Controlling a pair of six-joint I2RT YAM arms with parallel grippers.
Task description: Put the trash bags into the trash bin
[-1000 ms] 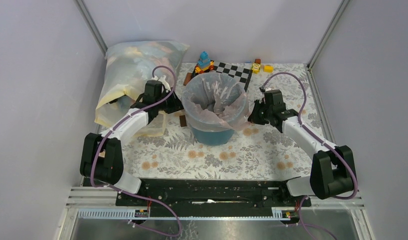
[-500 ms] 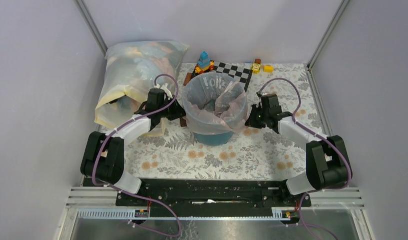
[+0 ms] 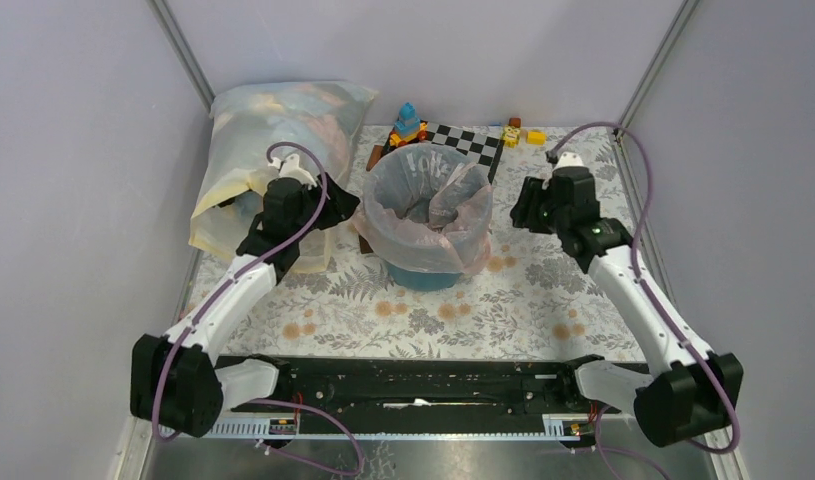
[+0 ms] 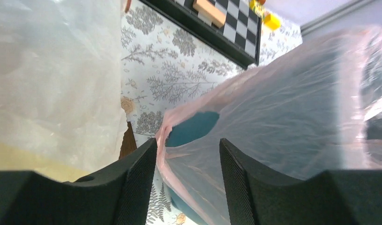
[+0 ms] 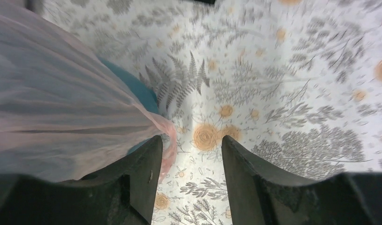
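Observation:
The teal trash bin stands mid-table, lined with a pale pink trash bag whose edge is folded down over the rim. My left gripper hovers just left of the bin, open. In the left wrist view the bag and a patch of teal bin lie beyond the left gripper, and the film's edge runs loose through the gap. My right gripper is open, just right of the bin. From the right wrist, the bag hangs beside the right gripper's left finger, unclamped.
A large clear sack stuffed with bags leans in the back left corner. A checkered board, a toy stack and small yellow toys lie behind the bin. Enclosure walls close off both sides and the back.
Both grippers were shut on the bag's edge at the bin's sides. They have opened, let the film go, and pulled back outward and upward from the bin.

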